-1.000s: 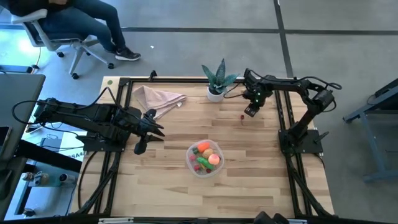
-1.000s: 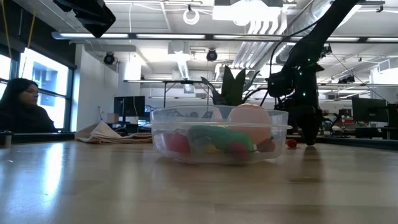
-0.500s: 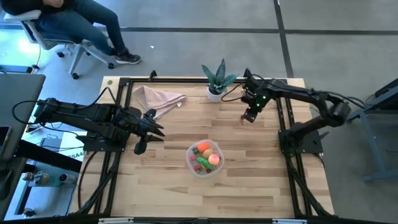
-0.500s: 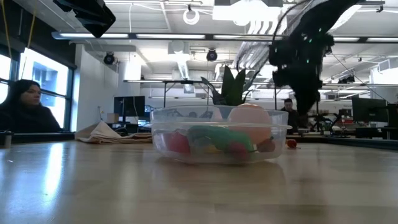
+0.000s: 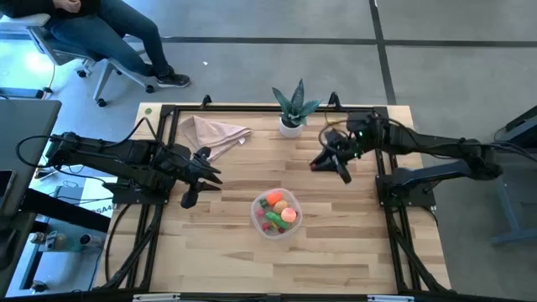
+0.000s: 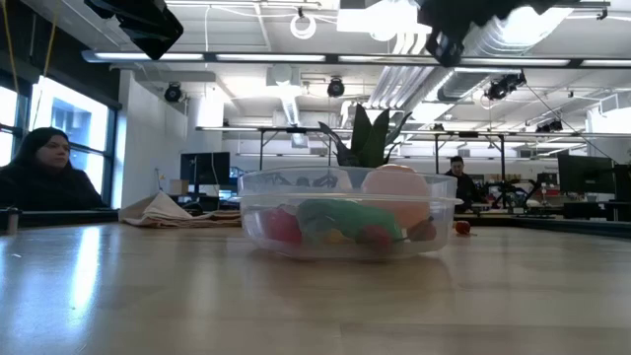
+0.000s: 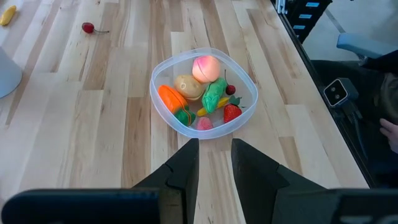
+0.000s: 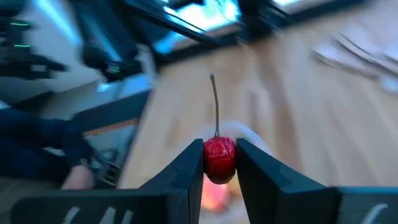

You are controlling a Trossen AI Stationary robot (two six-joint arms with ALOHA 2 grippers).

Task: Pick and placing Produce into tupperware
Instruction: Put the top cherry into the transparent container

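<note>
Mostly filled tupperware [image 5: 276, 213] mid-table, holding peach [image 7: 208, 67], carrot [image 7: 170, 99] and cucumber [image 7: 214, 94]; right gripper [image 8: 219, 165] pinching a red cherry [image 8: 219, 157] aloft, not yet dropped in; left gripper [image 7: 214, 163] slightly open, idle nearby.

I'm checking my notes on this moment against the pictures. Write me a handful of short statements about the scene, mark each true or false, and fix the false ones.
1. The right gripper holds a red cherry by its body, the stem sticking out past the jaws. True.
2. The tupperware is empty. False: it holds a peach, a carrot, a green piece and small red pieces.
3. The left gripper holds a piece of produce. False: its jaws are slightly open with nothing between them, and it waits at the table's left side.
4. A potted plant stands near the table's far edge. True.
5. A cloth napkin lies inside the tupperware. False: it lies on the table near the far left corner.
</note>
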